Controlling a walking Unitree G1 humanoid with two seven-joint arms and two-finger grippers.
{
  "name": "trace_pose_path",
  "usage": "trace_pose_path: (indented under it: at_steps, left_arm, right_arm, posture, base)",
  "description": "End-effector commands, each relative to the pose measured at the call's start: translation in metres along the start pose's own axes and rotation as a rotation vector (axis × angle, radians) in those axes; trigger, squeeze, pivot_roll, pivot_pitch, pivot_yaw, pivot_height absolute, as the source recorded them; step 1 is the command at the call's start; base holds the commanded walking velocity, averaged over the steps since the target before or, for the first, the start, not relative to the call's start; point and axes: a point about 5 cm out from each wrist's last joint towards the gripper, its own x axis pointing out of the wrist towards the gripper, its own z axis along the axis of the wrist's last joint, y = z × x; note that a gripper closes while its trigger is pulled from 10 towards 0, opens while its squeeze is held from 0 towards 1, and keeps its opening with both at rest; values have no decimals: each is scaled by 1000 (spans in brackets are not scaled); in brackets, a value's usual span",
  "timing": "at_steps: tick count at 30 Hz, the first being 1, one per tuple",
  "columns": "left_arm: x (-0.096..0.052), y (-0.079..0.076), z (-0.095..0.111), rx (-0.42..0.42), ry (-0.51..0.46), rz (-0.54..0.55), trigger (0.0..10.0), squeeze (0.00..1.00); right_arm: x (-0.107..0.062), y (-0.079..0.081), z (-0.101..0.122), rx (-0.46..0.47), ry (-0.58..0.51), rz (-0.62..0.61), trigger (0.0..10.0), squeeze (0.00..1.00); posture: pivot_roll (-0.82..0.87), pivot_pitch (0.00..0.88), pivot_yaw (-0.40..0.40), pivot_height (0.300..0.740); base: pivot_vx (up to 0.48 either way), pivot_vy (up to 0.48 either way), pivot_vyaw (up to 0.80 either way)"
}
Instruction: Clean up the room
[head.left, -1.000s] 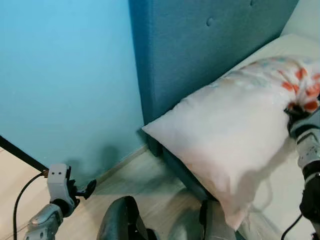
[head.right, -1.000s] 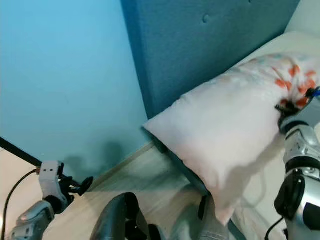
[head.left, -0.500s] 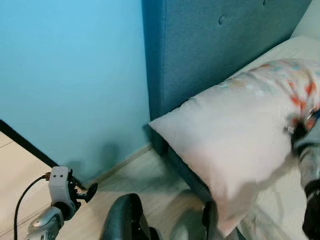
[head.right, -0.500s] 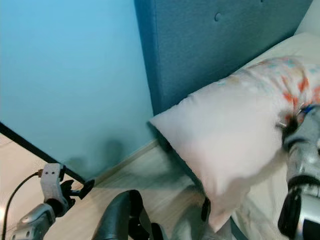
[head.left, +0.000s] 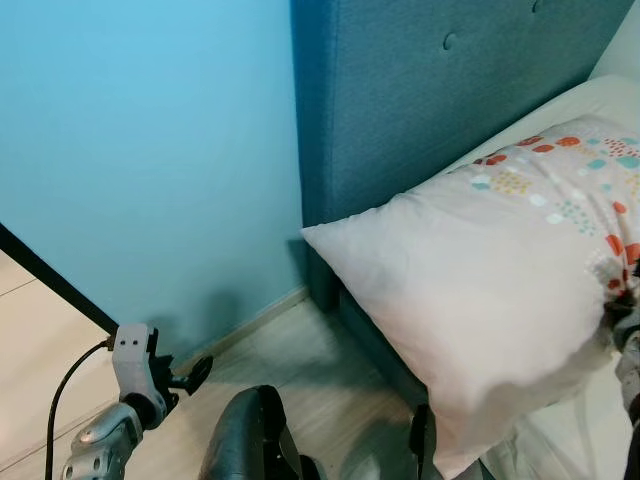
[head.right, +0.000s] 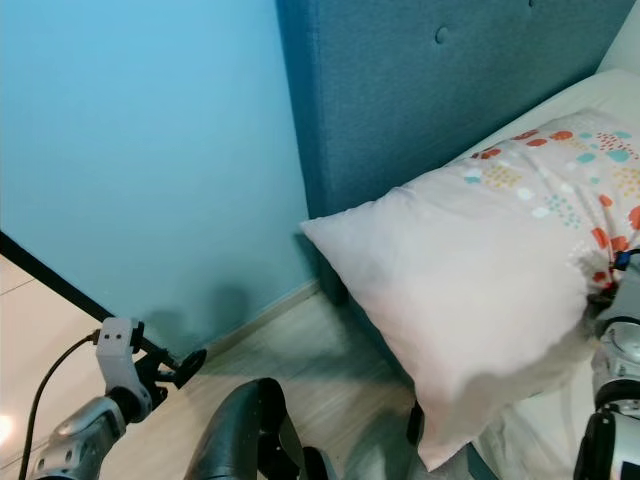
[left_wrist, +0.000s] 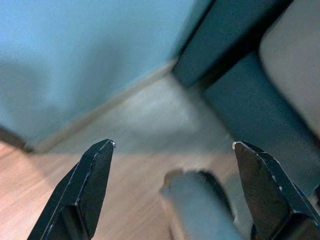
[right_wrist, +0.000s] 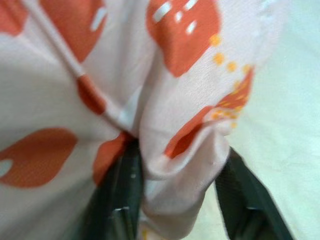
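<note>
1. Right gripper (right_wrist: 175, 195): fingers clamped on a bunched corner of the pillow (head.left: 500, 280), right edge of frame.
2. Pillow: against the blue headboard (head.left: 420, 90), overhanging the bed (head.left: 600, 95).
3. Left gripper (left_wrist: 172, 187): fingers apart, lower left, above the wooden floor (head.left: 300, 370).

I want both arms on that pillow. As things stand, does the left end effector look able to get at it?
Probably yes. The left end effector hangs open and low over the floor by the blue wall, a short way from the pillow, which the right end effector grips at its far side.
</note>
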Motion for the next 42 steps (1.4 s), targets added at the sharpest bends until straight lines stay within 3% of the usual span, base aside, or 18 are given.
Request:
trace_pose_path:
  at_steps: [1,4,6,11,20,23,24,25,32,33,42]
  left_arm:
    - [-2,2,2,-22,-6,-16,10000,0]
    - [5,9,32,14,-61,-67,10000,0]
    - [5,9,36,19,-68,-79,10000,0]
    - [11,5,71,64,-130,-229,10000,0]
    - [17,-2,70,29,-143,-263,10000,0]
    - [18,-5,68,22,-143,-271,10000,0]
    - [21,-10,67,10,-143,-288,10000,0]
    - [23,-14,65,2,-142,-307,10000,0]
    - [29,-33,64,-20,-140,-423,10000,0]
    - [29,-40,65,-28,-139,-482,10000,0]
    - [28,-51,70,-26,-135,-594,10000,0]
  right_arm:
    - [0,-8,0,22,-11,-36,10000,1000]
    - [-2,2,-2,45,-19,-4,10000,1000]
    - [-2,4,-4,51,-18,4,10000,1000]
    - [-11,34,-21,134,29,80,10000,1000]
    - [-20,65,-26,186,35,138,10000,1000]
    - [-21,67,-26,197,36,152,10000,1000]
    - [-21,70,-26,192,34,165,10000,639]
    - [-21,71,-25,181,35,174,10000,0]
    - [-19,71,-18,195,18,192,10000,0]
    - [-18,70,-13,208,4,187,10000,0]
    - [-15,68,-5,204,-16,175,10000,0]
  posture:
    - [169,158,38,527]
    - [147,127,33,527]
    - [147,127,33,527]
    - [132,67,17,527]
    - [103,30,2,527]
    - [89,20,-2,527]
    - [78,11,-4,527]
    - [78,11,-4,527]
    - [63,0,-10,527]
    - [59,0,-10,527]
    - [52,0,-14,527]
  base:
    - [0,0,0]
    - [0,0,0]
    - [0,0,0]
    - [0,0,0]
    - [0,0,0]
    - [0,0,0]
    - [0,0,0]
    - [0,0,0]
    - [0,0,-690]
    - [0,0,-738]
    - [0,0,-737]
